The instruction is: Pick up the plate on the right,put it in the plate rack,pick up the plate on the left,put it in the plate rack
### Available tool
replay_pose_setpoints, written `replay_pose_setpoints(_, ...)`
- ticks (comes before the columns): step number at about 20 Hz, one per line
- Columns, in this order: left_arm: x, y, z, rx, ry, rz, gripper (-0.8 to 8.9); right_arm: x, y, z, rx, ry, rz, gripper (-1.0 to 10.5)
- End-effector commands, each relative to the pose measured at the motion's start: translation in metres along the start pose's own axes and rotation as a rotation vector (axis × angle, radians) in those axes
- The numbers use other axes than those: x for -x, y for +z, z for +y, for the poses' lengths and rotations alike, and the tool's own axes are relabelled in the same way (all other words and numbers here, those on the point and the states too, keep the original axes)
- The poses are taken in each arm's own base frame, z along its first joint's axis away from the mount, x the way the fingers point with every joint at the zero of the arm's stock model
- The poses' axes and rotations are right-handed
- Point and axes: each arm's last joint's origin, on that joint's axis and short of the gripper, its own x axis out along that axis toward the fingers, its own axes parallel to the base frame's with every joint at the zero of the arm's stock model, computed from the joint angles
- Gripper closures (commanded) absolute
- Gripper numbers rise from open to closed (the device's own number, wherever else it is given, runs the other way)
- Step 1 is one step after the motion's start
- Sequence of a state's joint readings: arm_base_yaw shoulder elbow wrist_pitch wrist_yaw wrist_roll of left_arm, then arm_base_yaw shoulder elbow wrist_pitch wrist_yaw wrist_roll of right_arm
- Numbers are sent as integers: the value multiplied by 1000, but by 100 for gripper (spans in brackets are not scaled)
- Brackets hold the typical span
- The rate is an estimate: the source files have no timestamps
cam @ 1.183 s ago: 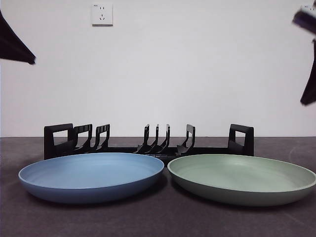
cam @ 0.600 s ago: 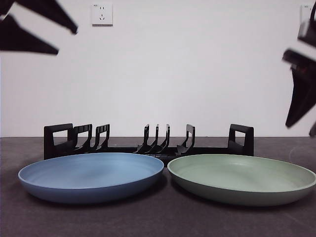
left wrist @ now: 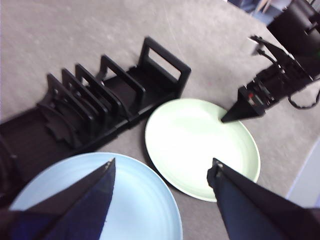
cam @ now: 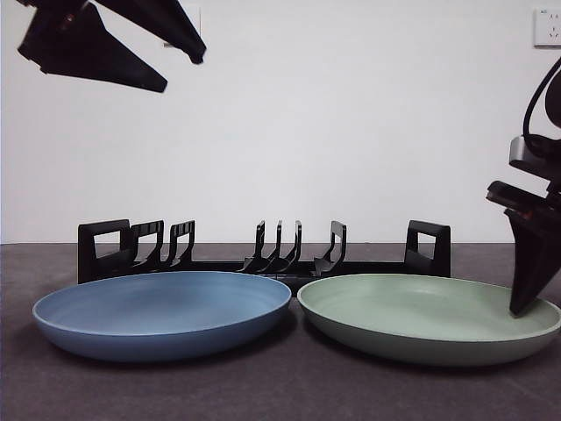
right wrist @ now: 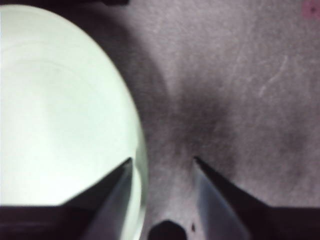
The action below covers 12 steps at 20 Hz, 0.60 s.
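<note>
A green plate [cam: 429,316] lies on the right and a blue plate [cam: 162,311] on the left, both flat on the dark table. Behind them stands the black plate rack [cam: 263,254], with nothing in it. My right gripper [cam: 521,303] is down at the green plate's right rim. In the right wrist view it [right wrist: 162,160] is open, and the green plate's [right wrist: 60,110] edge runs beside one jaw while the other jaw is over bare table. My left gripper [cam: 182,72] hangs open high above the blue plate. From the left wrist view, that gripper [left wrist: 161,165] looks down on both plates and the rack [left wrist: 100,100].
A white wall with sockets [cam: 546,26] rises close behind the rack. The rack's squared end handles [cam: 428,246] stand just behind the plates. The two plates nearly touch at the middle. Bare table [right wrist: 240,75] lies to the right of the green plate.
The right gripper has come down from the upper right to the green plate's right rim. The left gripper has swung in from the top left corner toward the middle, staying high.
</note>
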State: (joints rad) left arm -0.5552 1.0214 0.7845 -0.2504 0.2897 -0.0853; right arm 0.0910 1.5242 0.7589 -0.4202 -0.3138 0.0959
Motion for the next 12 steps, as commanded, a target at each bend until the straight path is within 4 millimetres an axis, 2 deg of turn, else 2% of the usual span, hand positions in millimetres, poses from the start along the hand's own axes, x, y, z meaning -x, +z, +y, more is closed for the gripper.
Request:
replay_pose_setpoints(1,-3,0,-2,-22,-9,7,498,-8,-2,-2,-2,-1,36,925)
replay_pose_setpoints(2,-3,0,-3,-23,-11,7,498,-8,-3,-2,-4,-2,41,962)
replay_pose_setpoints(7,-3,-1,-4,-40,-17,23,498,-2,-2,0,-32,-6,19,959)
replay_pose_setpoints(9,-4,-3,-7,-71,-30,37,498,9,-1,3,-38,-2,-17,959)
replay_pose_setpoints(12,-6,-7,-19,-211,-81,68,498,35,-3,12,-32,12,-73,959)
